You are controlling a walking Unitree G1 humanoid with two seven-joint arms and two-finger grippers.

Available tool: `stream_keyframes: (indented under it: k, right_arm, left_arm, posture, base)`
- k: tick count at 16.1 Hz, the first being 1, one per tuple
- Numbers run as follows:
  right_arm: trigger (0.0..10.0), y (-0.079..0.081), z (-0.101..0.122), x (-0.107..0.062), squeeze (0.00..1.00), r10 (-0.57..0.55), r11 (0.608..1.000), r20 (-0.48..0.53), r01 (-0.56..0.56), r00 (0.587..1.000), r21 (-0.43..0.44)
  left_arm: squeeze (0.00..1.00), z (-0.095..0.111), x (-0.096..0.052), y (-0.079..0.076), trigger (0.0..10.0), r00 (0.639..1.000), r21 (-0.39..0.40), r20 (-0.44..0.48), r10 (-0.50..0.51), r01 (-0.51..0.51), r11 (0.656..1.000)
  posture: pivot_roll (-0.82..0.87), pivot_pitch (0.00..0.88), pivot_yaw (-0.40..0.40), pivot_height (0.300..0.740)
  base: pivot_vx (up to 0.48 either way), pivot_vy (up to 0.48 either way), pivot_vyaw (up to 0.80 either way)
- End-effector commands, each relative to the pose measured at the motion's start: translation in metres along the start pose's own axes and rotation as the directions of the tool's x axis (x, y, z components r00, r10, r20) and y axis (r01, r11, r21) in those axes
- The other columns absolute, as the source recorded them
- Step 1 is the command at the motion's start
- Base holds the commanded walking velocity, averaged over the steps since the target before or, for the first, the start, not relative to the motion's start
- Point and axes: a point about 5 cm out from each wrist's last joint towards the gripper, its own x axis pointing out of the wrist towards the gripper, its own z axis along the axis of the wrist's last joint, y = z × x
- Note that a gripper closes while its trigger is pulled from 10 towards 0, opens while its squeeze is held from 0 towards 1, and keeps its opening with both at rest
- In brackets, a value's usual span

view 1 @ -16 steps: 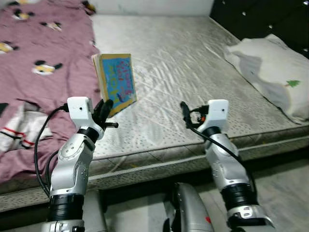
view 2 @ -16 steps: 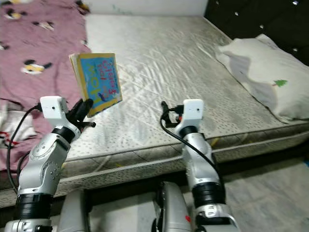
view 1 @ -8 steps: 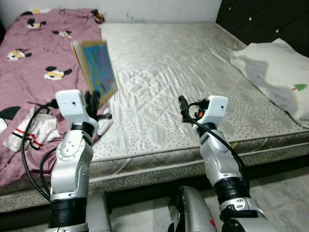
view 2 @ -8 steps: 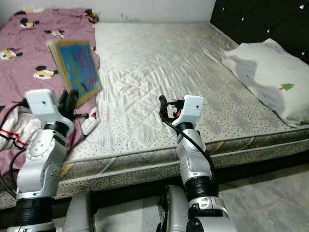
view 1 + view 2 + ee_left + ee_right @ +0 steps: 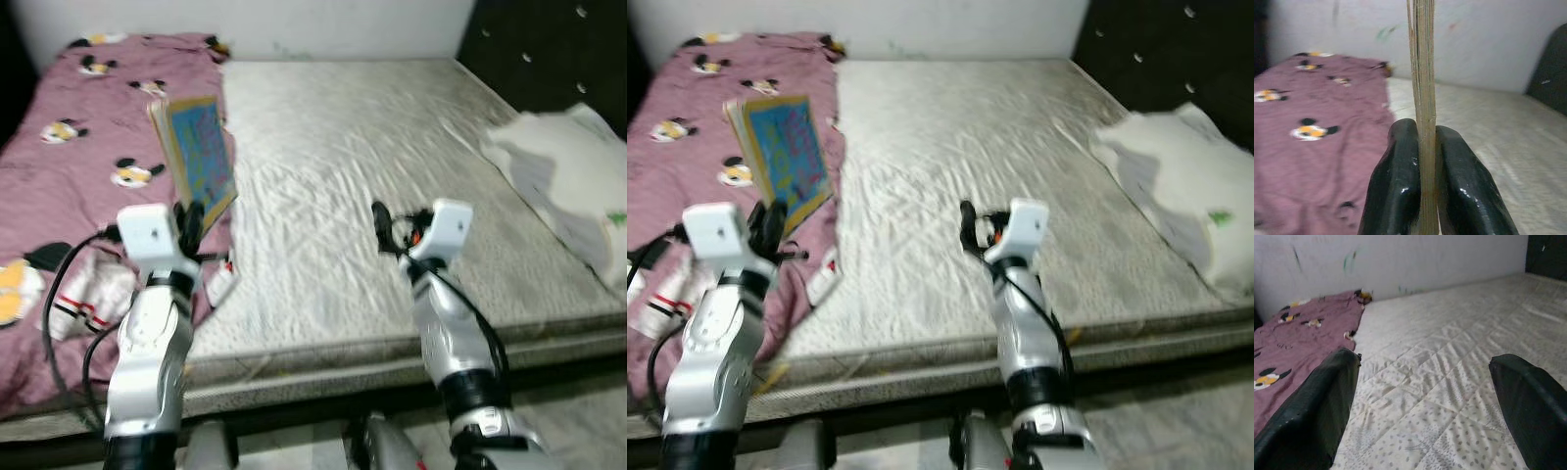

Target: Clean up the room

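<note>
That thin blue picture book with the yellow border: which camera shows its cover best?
The left eye view: the thin blue picture book faces it, upright above the pink cartoon blanket, held by the left gripper. The right eye view matches. The left wrist view shows its page edge between the fingers.

A bare mattress (image 5: pixel 372 166) carries a purple blanket (image 5: pixel 69 147) and pillow (image 5: pixel 568 186).

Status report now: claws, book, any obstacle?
Left claw shut on book, held upright above blanket. Right claw open, above mattress. No obstacle seen.

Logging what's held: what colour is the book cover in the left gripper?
Book: blue with a yellow border, clearest in the left eye view.
</note>
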Motion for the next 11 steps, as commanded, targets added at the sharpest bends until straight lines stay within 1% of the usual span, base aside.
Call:
stream_keyframes:
  k: [1,2,3,4,5,6,7,8,10,11]
  right_arm:
    - [10.0,-0.002,0.005,-0.001,0.00,-0.009,1.000,0.032,0.009,0.999,-0.004]
    - [10.0,-0.005,0.003,-0.005,0.00,-0.012,1.000,0.028,0.012,1.000,-0.019]
    - [10.0,-0.008,0.003,-0.008,0.00,-0.011,0.999,0.033,0.012,0.999,-0.033]
    - [10.0,-0.016,0.002,-0.018,0.00,-0.013,0.998,0.041,0.016,0.999,-0.056]
    - [10.0,-0.022,0.000,-0.024,0.00,-0.023,0.997,0.033,0.025,0.999,-0.070]
    - [10.0,-0.026,-0.001,-0.027,0.00,-0.028,0.996,0.025,0.030,0.999,-0.081]
    - [10.0,-0.030,-0.003,-0.033,0.00,-0.031,0.995,0.017,0.032,0.999,-0.098]
    - [10.0,-0.033,-0.004,-0.037,0.00,-0.036,0.994,0.008,0.037,0.999,-0.103]
    - [10.0,-0.033,-0.004,-0.043,0.00,-0.033,0.993,0.003,0.034,0.999,-0.112]
    - [10.0,-0.033,-0.003,-0.048,0.00,-0.045,0.993,0.009,0.046,0.999,-0.111]
  left_arm:
    - [0.00,0.004,-0.001,0.000,10.0,0.999,0.035,0.041,0.000,-0.001,0.999]
    - [0.00,-0.004,-0.005,0.003,10.0,1.000,0.059,0.014,0.009,-0.010,0.998]
    - [0.00,-0.007,-0.009,0.006,10.0,1.000,0.066,0.002,0.020,-0.020,0.998]
    - [0.00,-0.011,-0.021,0.012,10.0,0.999,0.084,-0.010,0.030,-0.029,0.996]
    - [0.00,-0.012,-0.027,0.015,10.0,1.000,0.100,-0.013,0.027,-0.025,0.995]
    - [0.00,-0.012,-0.029,0.019,10.0,0.999,0.114,-0.013,0.037,-0.035,0.993]
    - [0.00,-0.012,-0.034,0.022,10.0,0.999,0.111,-0.011,0.040,-0.039,0.993]
    - [0.00,-0.012,-0.035,0.022,10.0,0.999,0.115,-0.015,0.040,-0.038,0.993]
    - [0.00,-0.011,-0.036,0.019,10.0,0.999,0.100,-0.020,0.030,-0.028,0.995]
    - [0.00,-0.013,-0.036,0.012,10.0,0.999,0.089,-0.032,0.001,0.002,0.996]
  posture:
    - [0.06,0.000,-0.035,0.730]
    - [0.06,0.000,-0.030,0.740]
    - [0.06,0.000,-0.026,0.740]
    - [0.06,0.000,-0.021,0.740]
    - [0.06,0.000,-0.020,0.740]
    - [0.06,0.000,-0.020,0.740]
    - [0.06,0.000,-0.021,0.740]
    - [0.06,0.000,-0.019,0.740]
    - [0.05,0.000,-0.014,0.740]
    - [0.04,0.000,-0.008,0.740]
  base:
    - [0.000,0.000,0.00]
    - [0.000,0.000,0.00]
    - [0.000,0.000,0.00]
    - [0.000,0.000,0.00]
    - [0.000,0.000,0.00]
    - [0.000,0.000,0.00]
    - [0.000,0.000,0.00]
    - [0.000,0.000,0.00]
    - [0.000,0.000,0.00]
    - [0.000,0.000,0.00]
